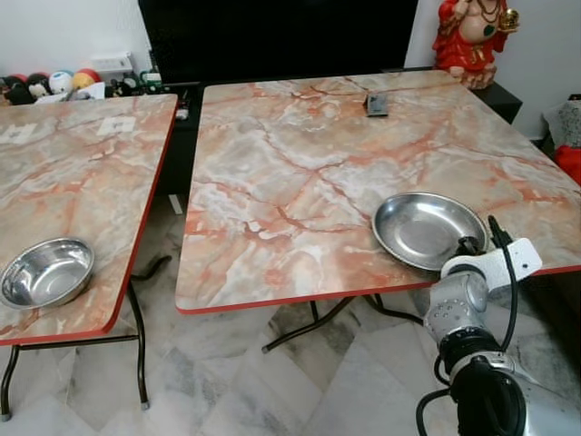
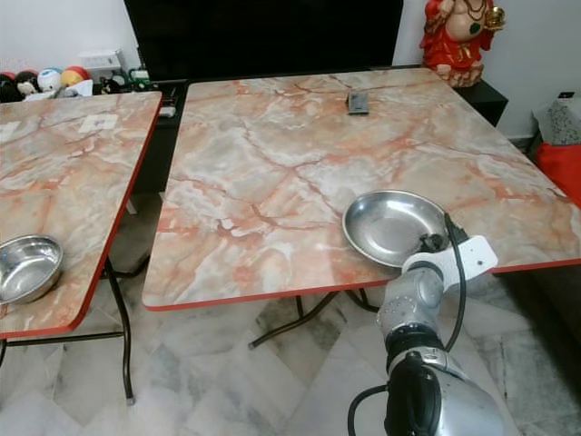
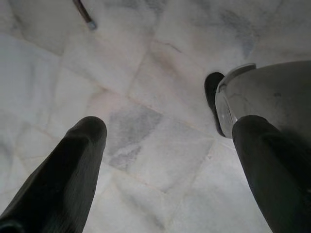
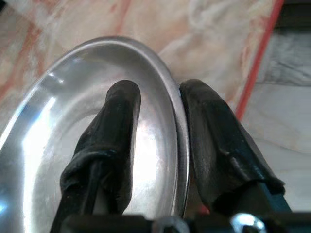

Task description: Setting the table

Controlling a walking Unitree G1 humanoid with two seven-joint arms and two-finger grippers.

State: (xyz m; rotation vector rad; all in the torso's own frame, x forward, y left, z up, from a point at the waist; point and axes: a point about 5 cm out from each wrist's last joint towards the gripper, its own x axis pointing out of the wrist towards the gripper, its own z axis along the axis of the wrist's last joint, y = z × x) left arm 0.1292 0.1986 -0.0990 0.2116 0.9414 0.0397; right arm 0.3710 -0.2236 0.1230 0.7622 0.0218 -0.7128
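Right end effector (image 4: 158, 121) straddles the rim of the steel plate (image 1: 427, 229) — one finger inside, one outside. That plate sits by the near red edge of the marble bench (image 1: 300, 154), so a nudge could slide it onto the tiled floor (image 1: 227, 381). Left end effector (image 3: 167, 145) hangs open, empty. Beside the plate's bench stands another holding a steel bowl (image 1: 45, 271).

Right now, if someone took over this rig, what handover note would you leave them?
Right gripper: straddling the rim of the steel plate, one finger inside, one outside, at the near right edge of the right table.
Left gripper: open, idle, pointing at the floor.
Steel bowl: on the left table, near edge.
Done: plate on the table.
Left: back away from the plate, bring the bowl over.
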